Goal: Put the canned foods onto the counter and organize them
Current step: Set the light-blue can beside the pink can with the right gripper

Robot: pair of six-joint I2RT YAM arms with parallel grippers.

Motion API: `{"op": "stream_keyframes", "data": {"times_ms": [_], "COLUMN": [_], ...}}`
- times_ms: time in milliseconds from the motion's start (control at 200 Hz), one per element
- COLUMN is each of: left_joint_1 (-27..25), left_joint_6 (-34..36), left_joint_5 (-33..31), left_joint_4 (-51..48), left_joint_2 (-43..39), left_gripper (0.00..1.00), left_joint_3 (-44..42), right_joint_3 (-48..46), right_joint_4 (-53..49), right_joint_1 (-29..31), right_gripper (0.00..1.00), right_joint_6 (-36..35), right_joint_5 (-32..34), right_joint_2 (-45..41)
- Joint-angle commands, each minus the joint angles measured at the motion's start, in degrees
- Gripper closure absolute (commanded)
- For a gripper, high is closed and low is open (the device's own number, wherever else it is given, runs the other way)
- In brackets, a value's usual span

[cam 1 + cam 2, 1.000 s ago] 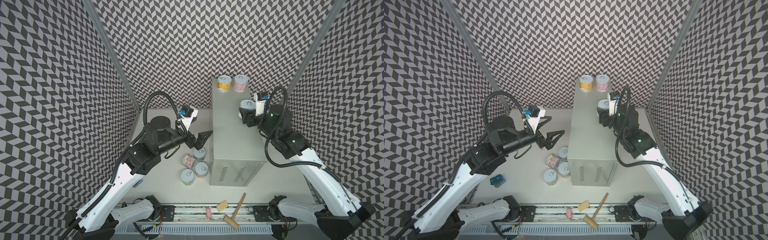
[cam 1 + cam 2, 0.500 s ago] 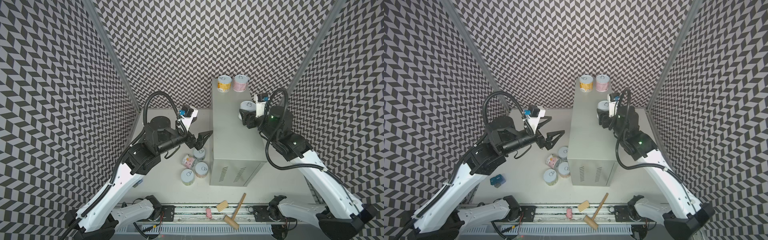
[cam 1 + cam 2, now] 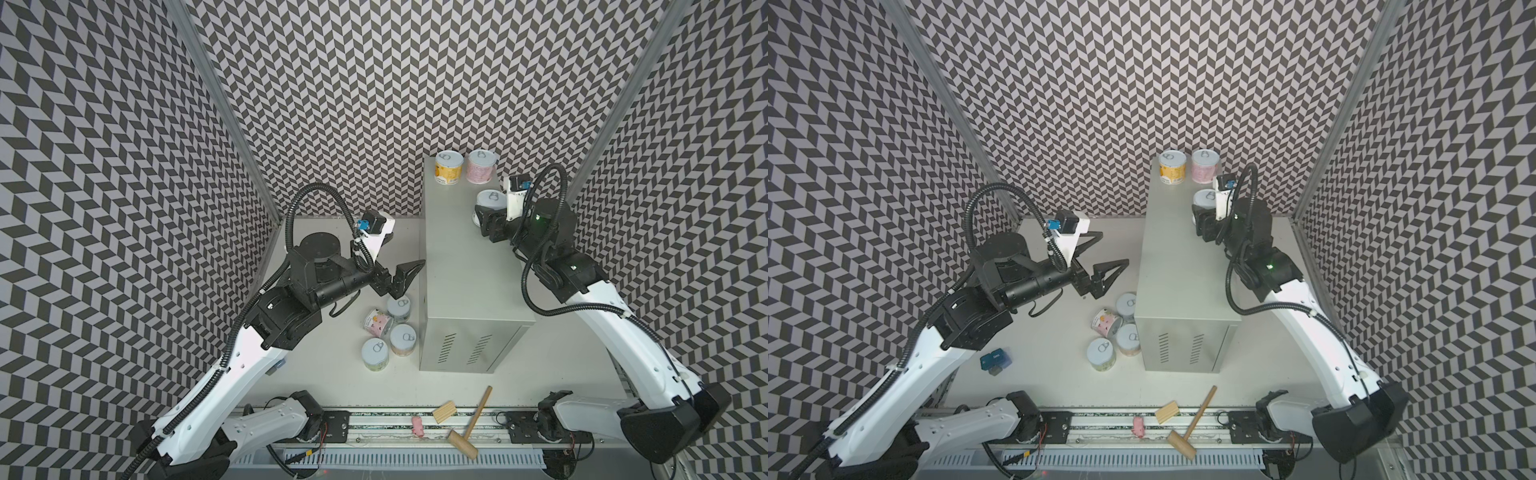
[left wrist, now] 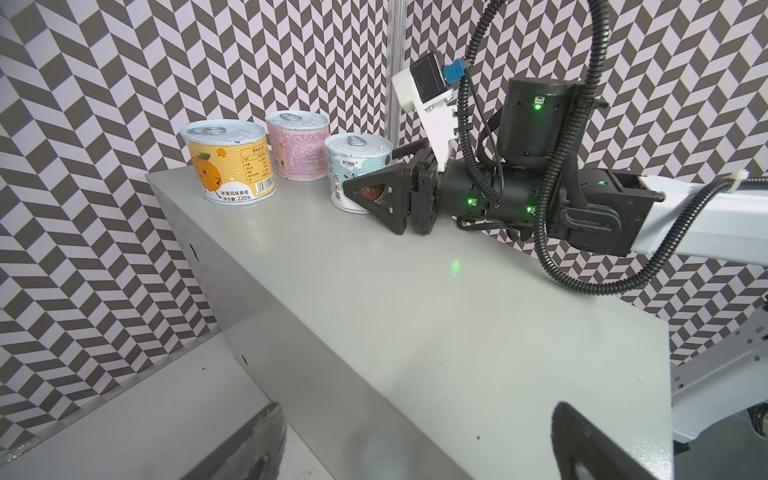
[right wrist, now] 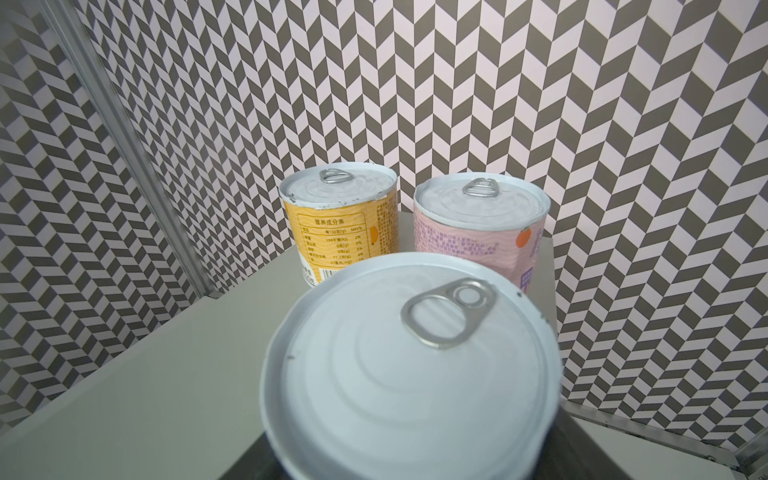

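My right end effector [image 4: 370, 174] straddles the blue can [image 5: 411, 374] at six o'clock of the pink can [image 5: 478, 216]; gripping or not, I cannot tell. I should slide the blue can further back toward the pink can, spread wide, then withdraw level

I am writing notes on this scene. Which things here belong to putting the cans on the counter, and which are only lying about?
Belong to the job:
- counter
- yellow can, pink can and light blue can on it
- four cans beside it

Only lying about:
- wooden mallet
- wooden block
- small pink piece
- small blue object
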Motion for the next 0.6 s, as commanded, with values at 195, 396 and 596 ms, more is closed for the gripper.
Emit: {"op": "stream_keyframes", "data": {"times_ms": [195, 396, 596], "left_joint_1": [0.18, 0.21, 0.24], "left_joint_6": [1.83, 1.82, 1.68], "left_joint_5": [-2.42, -2.36, -2.09], "left_joint_4": [4.02, 4.73, 4.91], "left_joint_2": [-3.54, -4.99, -5.35], "left_gripper": [0.0, 0.0, 0.0], "left_joint_3": [-2.91, -4.29, -4.42], "right_joint_3": [4.93, 6.38, 6.65], "right_joint_4": [0.61, -2.04, -2.68], "right_joint_1": [-0.13, -0.27, -2.7], "right_gripper": [0.16, 0.16, 0.19], "right_joint_6": [1.85, 3.18, 4.45], "right_joint_5": [0.34, 1.1, 0.28], "right_joint_2": [2.24, 3.79, 4.22]}}
